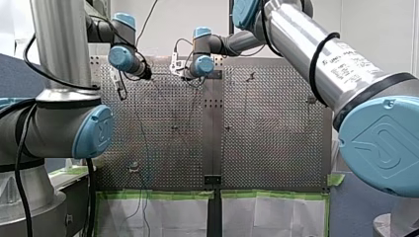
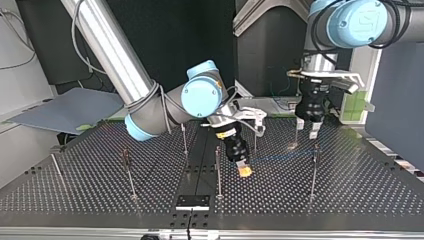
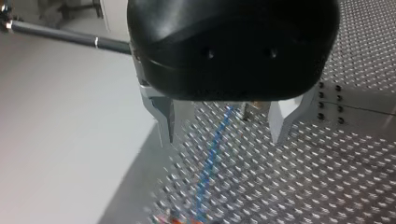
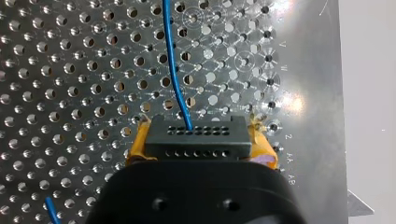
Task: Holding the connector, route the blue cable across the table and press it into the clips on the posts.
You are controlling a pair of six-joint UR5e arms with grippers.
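In the right wrist view a black connector (image 4: 194, 136) with rows of small holes sits between yellow pads (image 4: 136, 145); my right gripper (image 2: 244, 171) is shut on it, low over the perforated table (image 2: 350, 190). The thin blue cable (image 4: 173, 60) leaves the connector and runs across the plate. In the top view the cable (image 2: 280, 156) stretches from my right gripper toward a post (image 2: 313, 172) at the right. My left gripper (image 3: 226, 135) hangs open above the cable (image 3: 212, 158), which passes under the gap between its metal fingers (image 3: 169, 122).
Several thin upright posts stand on the table, among them one (image 2: 218, 170) just beside my right gripper and one (image 2: 129, 172) at the top view's left. A black plate (image 2: 192, 202) lies at the table's near edge in that view. The table's edge runs beside my left gripper.
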